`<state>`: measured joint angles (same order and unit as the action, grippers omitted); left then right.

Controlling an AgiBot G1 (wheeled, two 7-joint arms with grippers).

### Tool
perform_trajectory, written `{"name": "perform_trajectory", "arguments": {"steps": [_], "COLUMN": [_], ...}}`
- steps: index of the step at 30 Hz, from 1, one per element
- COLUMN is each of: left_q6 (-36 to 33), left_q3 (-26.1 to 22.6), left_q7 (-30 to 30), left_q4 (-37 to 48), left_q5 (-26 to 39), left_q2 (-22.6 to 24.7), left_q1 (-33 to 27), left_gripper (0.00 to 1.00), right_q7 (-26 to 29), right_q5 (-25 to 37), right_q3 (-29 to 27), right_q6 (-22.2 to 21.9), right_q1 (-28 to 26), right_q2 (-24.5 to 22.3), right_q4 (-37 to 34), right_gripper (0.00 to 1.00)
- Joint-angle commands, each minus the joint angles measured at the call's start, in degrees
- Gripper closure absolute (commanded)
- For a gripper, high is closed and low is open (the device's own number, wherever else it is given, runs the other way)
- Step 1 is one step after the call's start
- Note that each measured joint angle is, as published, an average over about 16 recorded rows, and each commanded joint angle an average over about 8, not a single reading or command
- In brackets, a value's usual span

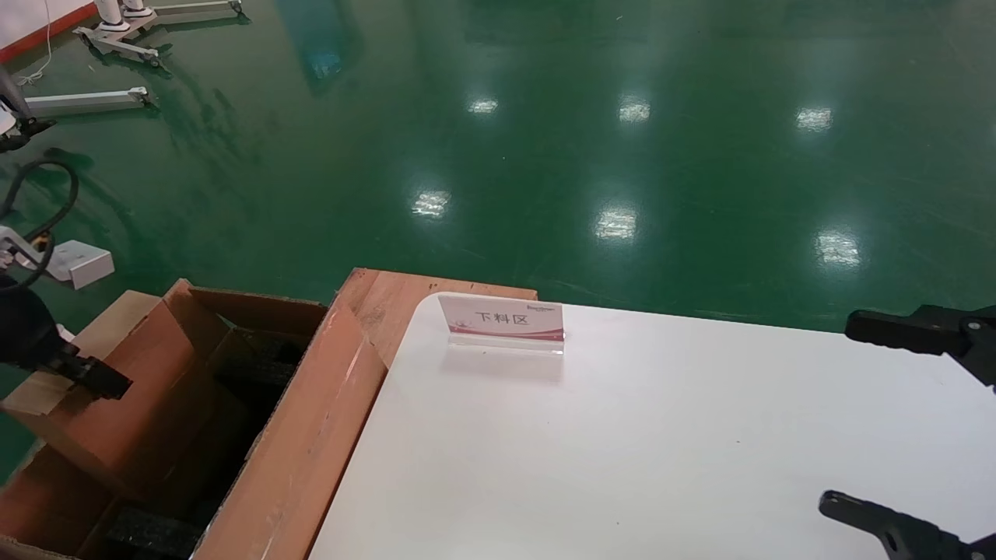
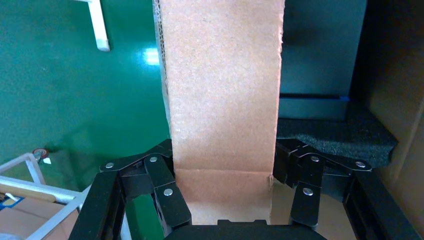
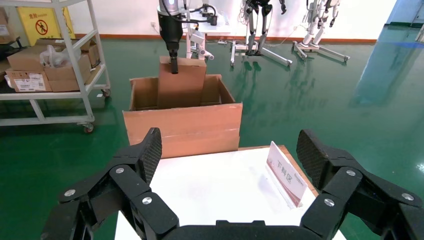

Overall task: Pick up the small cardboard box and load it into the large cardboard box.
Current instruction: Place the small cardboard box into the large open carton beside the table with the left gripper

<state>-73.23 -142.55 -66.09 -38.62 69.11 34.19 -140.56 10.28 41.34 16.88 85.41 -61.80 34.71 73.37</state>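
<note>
— What does my head camera give me?

— My left gripper (image 1: 97,379) is clamped on the small cardboard box (image 1: 117,404), which stands partly down inside the large cardboard box (image 1: 311,435) beside the white table (image 1: 661,435). A sign stand (image 1: 502,320) sits near the table's far edge.

— And the wrist cameras?

— The left one shows fingers (image 2: 165,185) pressing both sides of the small box (image 2: 222,100), with black foam (image 2: 340,137) inside the carton. The right one shows my right gripper (image 3: 230,160) spread wide above the table, and, farther off, the small box (image 3: 181,82) upright in the carton (image 3: 182,127).
</note>
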Motion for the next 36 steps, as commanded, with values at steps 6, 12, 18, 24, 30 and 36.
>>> {"name": "perform_trajectory", "arguments": {"steps": [6, 12, 18, 24, 30, 36], "left_q6": [2.0, 3.5, 3.9, 3.8, 3.6, 3.6], "left_q3": [0.5, 0.9, 1.4, 2.0, 2.7, 3.2], "left_q7": [0.1, 0.3, 1.2, 2.3, 3.4, 4.1], "left_q4": [3.0, 6.1, 9.7, 13.2, 16.0, 17.4], "left_q5": [-1.5, -2.4, -3.7, -5.6, -7.2, -8.3], "left_q2": [1.1, 2.4, 3.5, 4.3, 4.9, 5.3], "left_q1": [4.0, 7.0, 10.5, 14.8, 18.2, 19.7], "left_gripper": [1.00, 1.00, 1.00, 1.00, 0.82, 0.07], "right_q7": [0.0, 0.0, 0.0, 0.0, 0.0, -0.1], "right_q5": [0.0, 0.0, 0.0, -0.1, -0.1, -0.1], "right_q3": [0.0, 0.0, 0.1, 0.1, 0.1, 0.1], "right_q6": [0.0, 0.0, 0.0, 0.0, 0.0, -0.1], "right_q1": [0.0, 0.0, 0.0, 0.0, 0.0, 0.0], "right_q2": [0.0, 0.0, 0.0, 0.0, 0.0, 0.0], "right_q4": [0.0, 0.0, 0.0, 0.0, 0.0, 0.0], "right_gripper": [0.00, 0.00, 0.00, 0.00, 0.00, 0.00]}}
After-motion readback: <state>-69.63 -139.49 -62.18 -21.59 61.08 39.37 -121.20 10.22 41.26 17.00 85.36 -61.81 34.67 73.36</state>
